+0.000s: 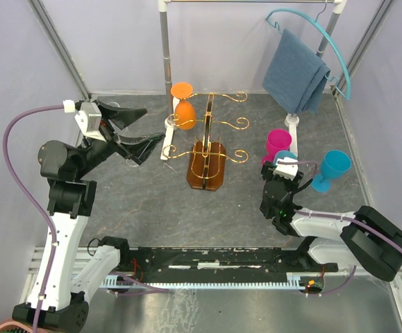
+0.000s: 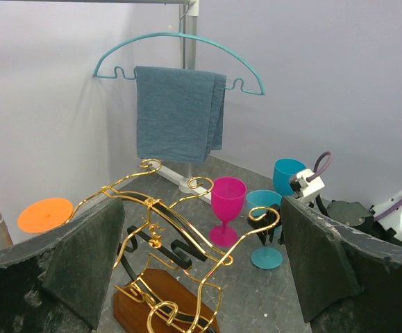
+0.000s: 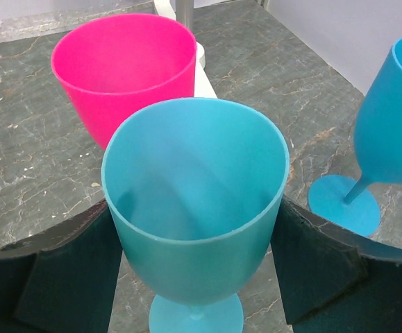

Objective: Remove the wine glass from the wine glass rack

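The gold wire wine glass rack (image 1: 207, 149) stands mid-table on its brown wooden base (image 1: 206, 170). An orange wine glass (image 1: 182, 104) hangs upside down from an upper left arm; its foot (image 2: 44, 215) shows in the left wrist view. My left gripper (image 1: 135, 135) is open, left of the rack and aimed at it, with the rack's arms (image 2: 187, 243) seen between its fingers. My right gripper (image 3: 195, 263) is shut on the bowl of a teal wine glass (image 3: 195, 208), whose foot rests on the table right of the rack.
A pink glass (image 1: 278, 143) and a blue glass (image 1: 332, 168) stand beside the teal one. A blue towel (image 1: 296, 69) hangs on a teal hanger at the back right. A tall white pole stand (image 1: 164, 69) rises behind the rack. Walls close in on both sides.
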You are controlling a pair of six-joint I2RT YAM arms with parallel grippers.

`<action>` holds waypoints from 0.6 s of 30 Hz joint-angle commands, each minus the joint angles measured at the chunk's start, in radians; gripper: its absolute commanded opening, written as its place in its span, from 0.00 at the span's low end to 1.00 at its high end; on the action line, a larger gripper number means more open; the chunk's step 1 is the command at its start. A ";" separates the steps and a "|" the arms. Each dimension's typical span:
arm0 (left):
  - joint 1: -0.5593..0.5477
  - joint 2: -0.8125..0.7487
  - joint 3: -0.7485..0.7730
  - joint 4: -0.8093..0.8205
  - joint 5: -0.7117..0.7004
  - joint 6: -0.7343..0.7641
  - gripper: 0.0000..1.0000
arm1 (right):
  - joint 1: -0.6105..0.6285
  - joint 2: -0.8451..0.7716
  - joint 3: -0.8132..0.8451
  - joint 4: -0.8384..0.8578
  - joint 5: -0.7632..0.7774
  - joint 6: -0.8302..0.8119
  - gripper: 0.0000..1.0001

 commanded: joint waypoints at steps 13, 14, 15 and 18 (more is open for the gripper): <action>-0.001 0.000 0.006 0.018 -0.018 -0.037 0.99 | 0.010 -0.092 0.038 -0.233 0.003 0.115 0.88; -0.001 -0.002 0.006 0.017 -0.018 -0.036 0.99 | 0.014 -0.092 0.042 -0.240 0.001 0.116 0.90; -0.001 -0.002 0.004 0.014 -0.018 -0.033 0.99 | 0.017 -0.093 0.046 -0.249 -0.002 0.116 0.92; -0.001 -0.007 0.001 0.003 -0.022 -0.022 0.99 | 0.033 -0.102 0.060 -0.282 -0.005 0.112 0.98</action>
